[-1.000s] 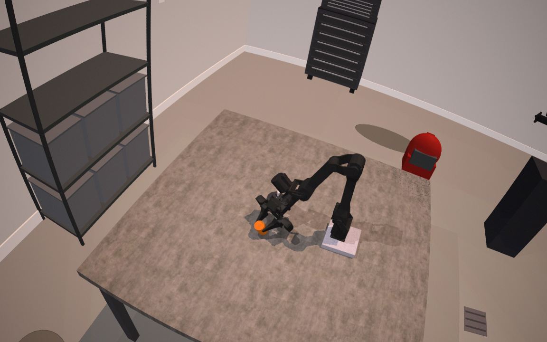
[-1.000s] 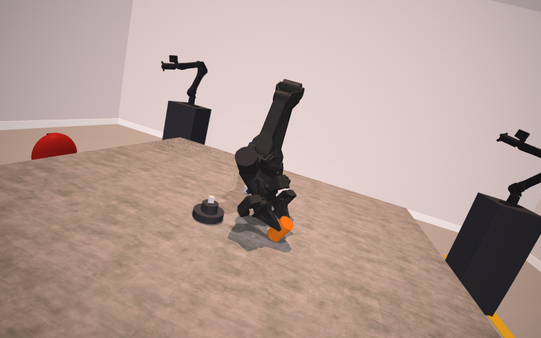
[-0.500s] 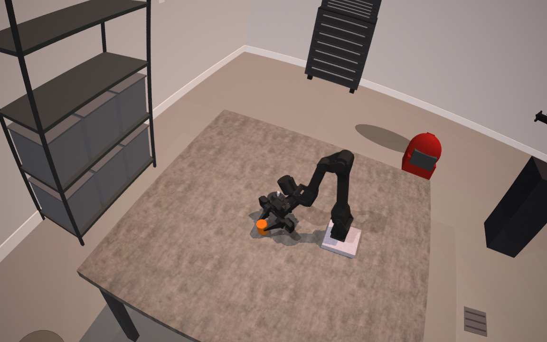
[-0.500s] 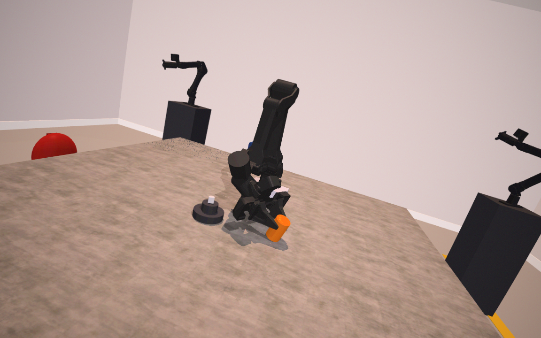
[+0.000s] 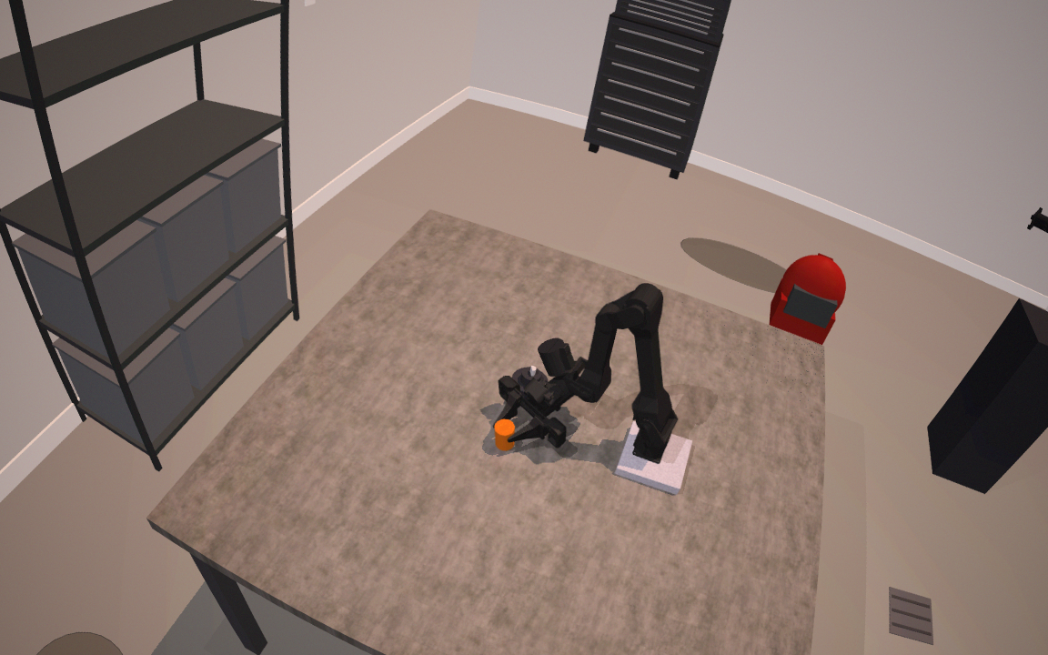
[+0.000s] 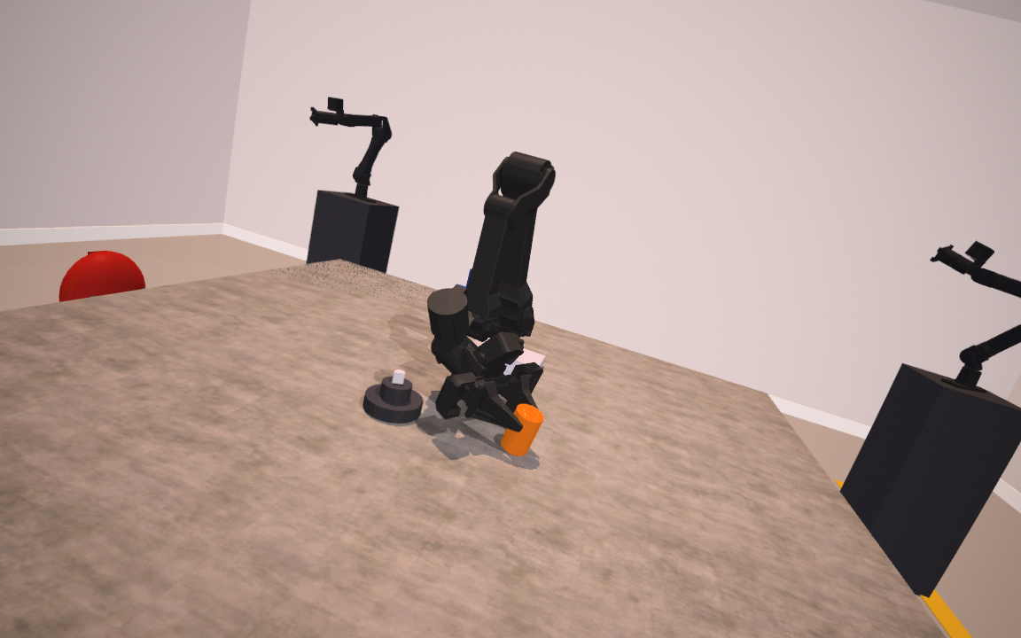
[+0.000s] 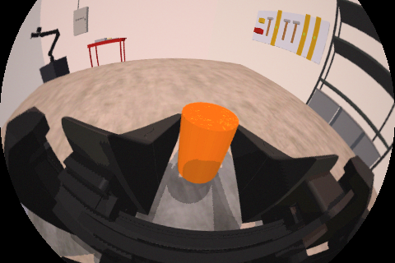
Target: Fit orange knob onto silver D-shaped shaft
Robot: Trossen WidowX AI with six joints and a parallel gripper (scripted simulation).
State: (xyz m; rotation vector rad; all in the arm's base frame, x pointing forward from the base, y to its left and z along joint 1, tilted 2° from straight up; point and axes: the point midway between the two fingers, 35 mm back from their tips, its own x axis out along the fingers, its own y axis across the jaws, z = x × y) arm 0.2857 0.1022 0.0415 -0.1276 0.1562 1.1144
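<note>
The orange knob [image 5: 504, 439] [image 6: 521, 440] [image 7: 202, 148] stands upright on the table, a plain cylinder with its hole hidden underneath. My gripper [image 5: 503, 429] [image 6: 526, 418] [image 7: 206, 123] is slightly open, low and slanted, with a fingertip close on either side of the knob's upper part. Any gap there is too small to tell. The dark round pedestal [image 5: 519, 375] [image 6: 375, 408] stands apart from the knob, to its left in the exterior view. Its silver shaft [image 5: 533, 370] [image 6: 398, 377] points up bare. The shaft's flat side cannot be made out. The pedestal is not visible in the wrist view.
The arm's pale base plate [image 5: 652, 475] [image 6: 530, 358] sits on the table [image 5: 398, 505] [image 6: 261, 508]. In the top view, the wrist hangs close beside the pedestal and partly covers it. A shelf rack [image 5: 116, 366] and a red helmet [image 5: 819, 285] are beyond the table.
</note>
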